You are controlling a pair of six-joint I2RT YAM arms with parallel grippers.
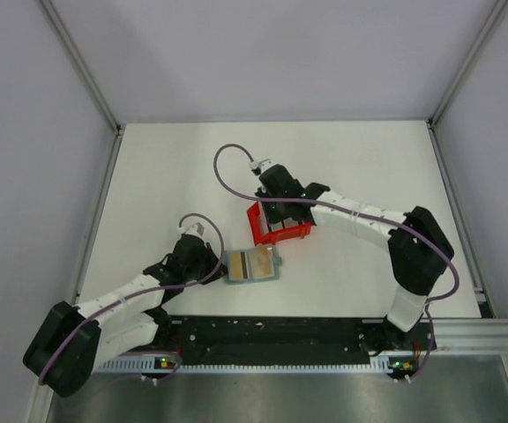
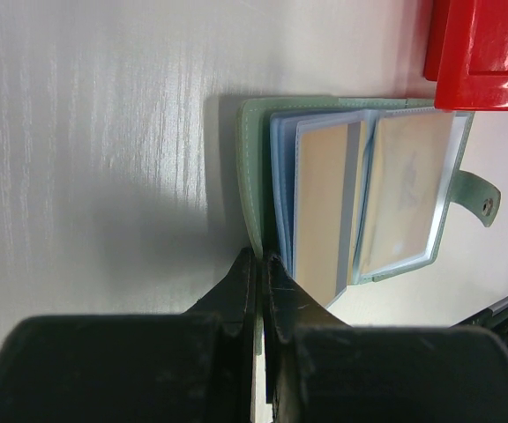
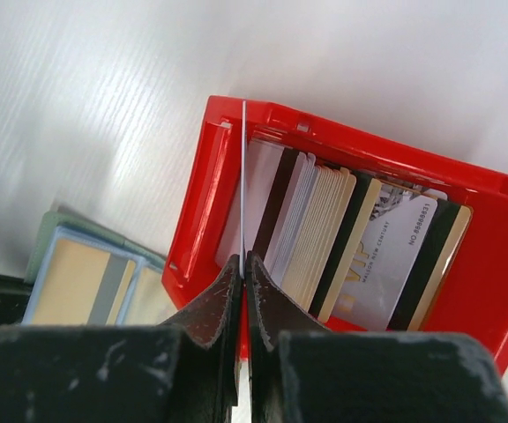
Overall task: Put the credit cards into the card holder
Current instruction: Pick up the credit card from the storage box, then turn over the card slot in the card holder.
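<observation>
Two claws are clamped tight: the left gripper (image 2: 260, 264) pinches the edge of the open grey-green folding card holder (image 2: 369, 194), lying just below centre of the overhead view. The right gripper (image 3: 243, 264) nips one thin pale card (image 3: 243, 176) edge-on, centre frame, over the red plastic bin (image 3: 501, 282) holding the stacked tan credit cards (image 3: 324, 229).

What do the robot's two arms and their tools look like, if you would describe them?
Both arms have white link segments, as on the left arm and right arm, joined by bulky black joints. A mauve cable loops along each. The left tool and right tool are black, scuffed wedges tapering to thin tips.
</observation>
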